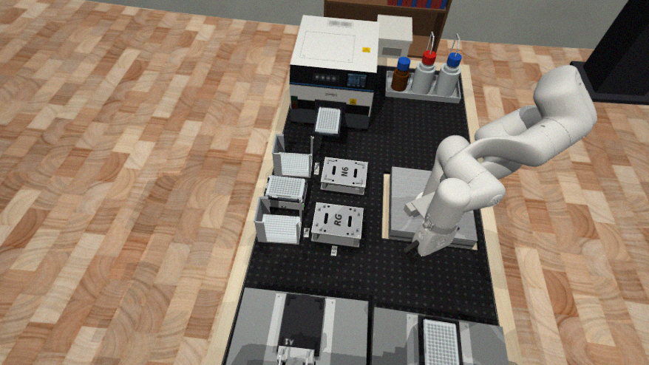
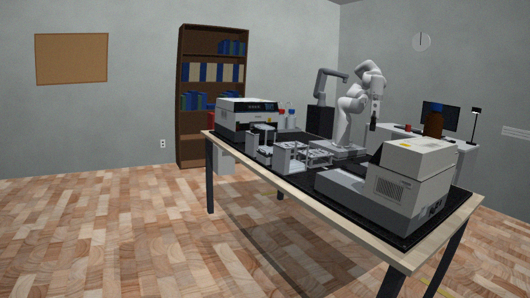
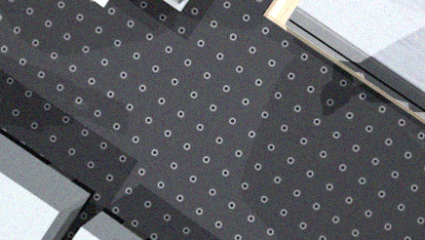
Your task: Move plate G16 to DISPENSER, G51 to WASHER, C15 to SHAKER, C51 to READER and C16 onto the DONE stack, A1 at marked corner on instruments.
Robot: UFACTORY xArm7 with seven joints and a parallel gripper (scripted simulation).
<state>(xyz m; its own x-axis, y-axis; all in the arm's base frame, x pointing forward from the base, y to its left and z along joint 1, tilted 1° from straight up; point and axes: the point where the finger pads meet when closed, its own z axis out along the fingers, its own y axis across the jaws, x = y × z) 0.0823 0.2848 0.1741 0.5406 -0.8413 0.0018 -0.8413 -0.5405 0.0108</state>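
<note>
My gripper [image 1: 414, 249] [image 2: 372, 125] is open and empty. It hangs above the black perforated deck [image 1: 385, 272] [image 3: 195, 122], just in front of the arm's grey base plate [image 1: 403, 185] [image 3: 370, 24]. White well plates lie on the tray of the large white instrument [image 1: 327, 120], in the far rack [image 1: 293, 164], on the small unit between the racks [image 1: 284, 188], in the near rack [image 1: 279, 228] and on the front right instrument [image 1: 440, 341]. The front left instrument's black nest [image 1: 301, 320], marked TY, is empty. I cannot read the plate labels. The fingers do not show in the wrist view.
The nests N6 [image 1: 344, 172] and RG [image 1: 338, 221] stand empty in the middle of the deck. Three bottles [image 1: 424, 72] stand in a tray at the back. In the exterior view, a tall boxy housing [image 2: 415, 166] stands at the table's near end.
</note>
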